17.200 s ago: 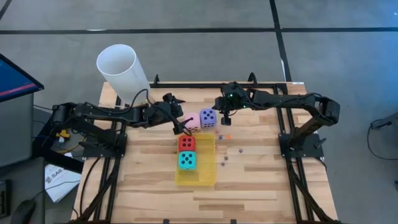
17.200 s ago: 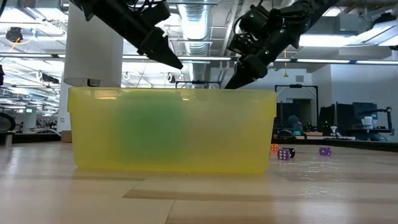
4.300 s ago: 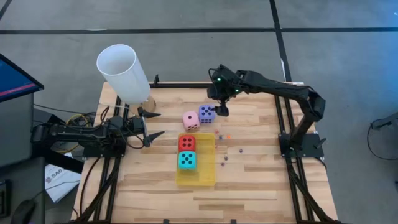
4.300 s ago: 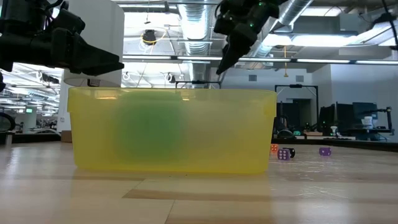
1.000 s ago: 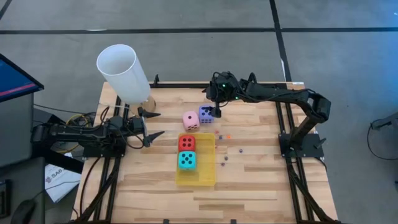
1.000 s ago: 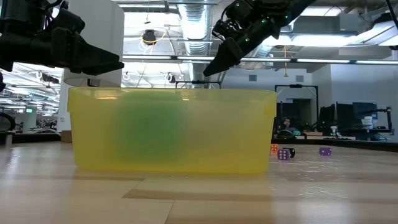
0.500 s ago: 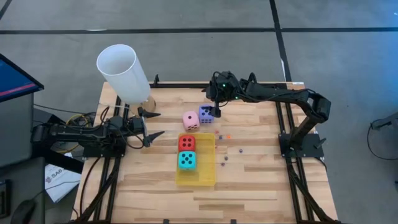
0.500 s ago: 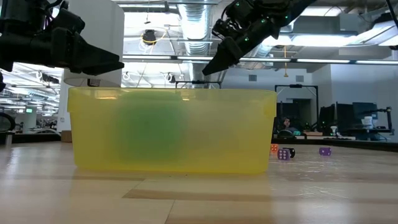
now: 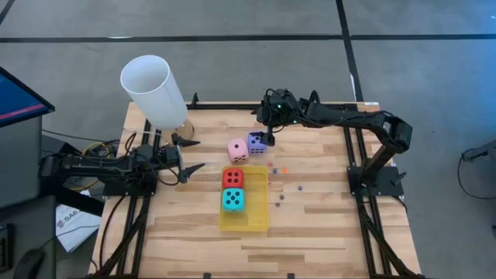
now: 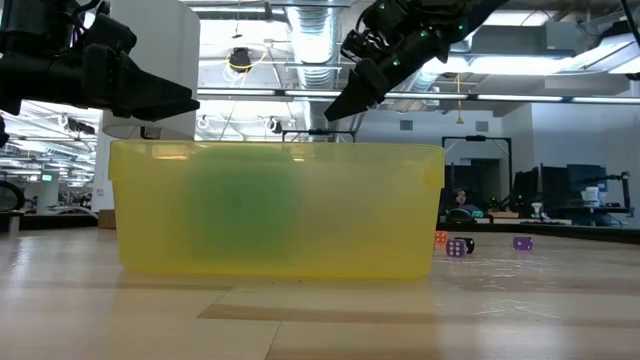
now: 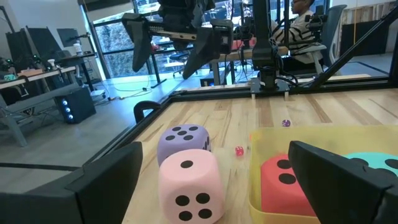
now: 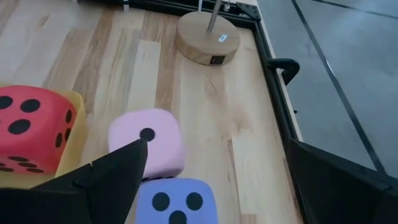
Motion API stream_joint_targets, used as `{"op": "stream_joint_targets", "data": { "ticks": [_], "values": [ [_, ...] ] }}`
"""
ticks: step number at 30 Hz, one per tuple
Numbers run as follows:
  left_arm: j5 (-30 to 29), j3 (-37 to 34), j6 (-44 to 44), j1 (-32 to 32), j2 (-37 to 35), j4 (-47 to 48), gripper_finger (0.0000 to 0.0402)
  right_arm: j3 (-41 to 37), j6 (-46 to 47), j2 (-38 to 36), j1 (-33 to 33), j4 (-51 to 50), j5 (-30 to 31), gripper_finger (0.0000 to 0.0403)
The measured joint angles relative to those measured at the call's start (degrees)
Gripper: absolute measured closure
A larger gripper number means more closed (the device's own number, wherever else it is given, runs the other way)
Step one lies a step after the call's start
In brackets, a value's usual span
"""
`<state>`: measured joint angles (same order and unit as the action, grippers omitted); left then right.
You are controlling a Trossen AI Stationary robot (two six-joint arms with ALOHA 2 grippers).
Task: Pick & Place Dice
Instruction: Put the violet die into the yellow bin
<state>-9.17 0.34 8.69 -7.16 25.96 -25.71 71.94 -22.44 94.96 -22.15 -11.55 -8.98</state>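
Right claw (image 9: 265, 140) spread wide and empty, poised directly above the purple die (image 9: 257, 142) on the wooden counter (image 9: 325, 217). Pink die (image 9: 237, 149) touching the purple one on its left. Red die (image 9: 232, 179) and cyan die (image 9: 232, 200) sitting one behind the other inside the yellow tray (image 9: 257, 221). Tiny coloured dice (image 9: 284, 170) scattered just right of the tray. Left claw (image 9: 187, 153) also fully open, holding nothing, held up at the counter's left edge near the white cylinder (image 9: 153, 91).
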Motion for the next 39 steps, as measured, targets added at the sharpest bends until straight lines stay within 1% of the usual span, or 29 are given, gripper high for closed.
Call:
{"op": "stream_joint_targets", "data": {
  "ticks": [3, 14, 24, 39],
  "values": [
    [0.0, 0.0, 0.0, 0.0, 0.0, 0.0, 0.0009, 0.0, 0.4, 0.0, 0.4, -0.3, 0.0, 0.0021],
    [0.0, 0.0, 0.0, 0.0, 0.0, 0.0, 0.0009, 0.0, 0.6, 5.9, 0.6, 0.9, 0.0, 0.0021],
    [0.0, 0.0, 0.0, 0.0, 0.0, 0.0, 0.0009, 0.0, 0.6, 5.0, -0.7, 1.3, 0.1, 0.0021],
    [0.0, 0.0, 0.0, 0.0, 0.0, 0.0, 0.0009, 0.0, 0.6, 5.0, -0.2, 0.9, 0.1, 0.0021]
  ]
}}
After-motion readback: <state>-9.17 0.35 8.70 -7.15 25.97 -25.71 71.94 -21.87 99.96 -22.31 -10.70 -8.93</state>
